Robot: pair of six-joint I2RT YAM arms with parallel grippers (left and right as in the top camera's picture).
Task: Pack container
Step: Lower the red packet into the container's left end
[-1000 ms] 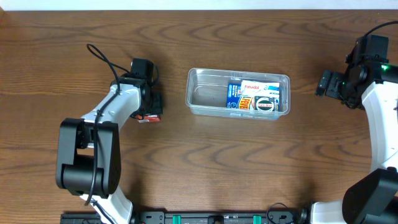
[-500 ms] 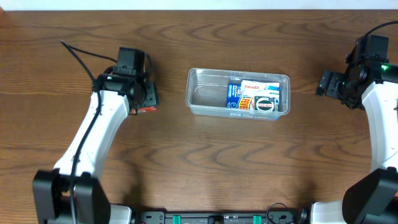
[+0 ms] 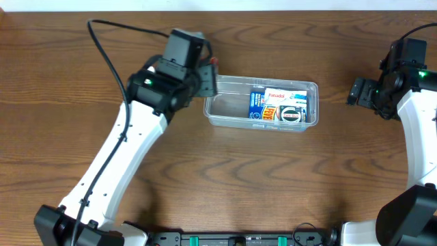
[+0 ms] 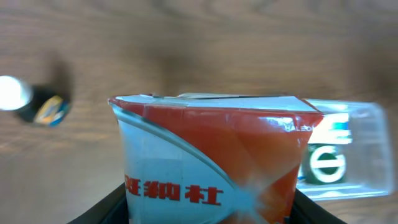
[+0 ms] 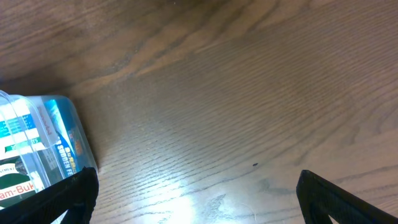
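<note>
Okay, left jaws clamped on the red-and-blue box (image 4: 211, 155), at the left end of the container (image 3: 222, 104), mid-tabletop near the far edge. I'd centre over its bare left half, lower flat, then release. Right jaws apart, idle.

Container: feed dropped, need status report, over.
Left gripper shut on red box, at left end of container. Right gripper open, parked far right. Packed boxes fill right half; left half bare.

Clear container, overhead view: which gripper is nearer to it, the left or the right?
Left. The left gripper, holding a red-and-blue box, is at the container's left end; the right gripper sits apart, beyond its right end.
</note>
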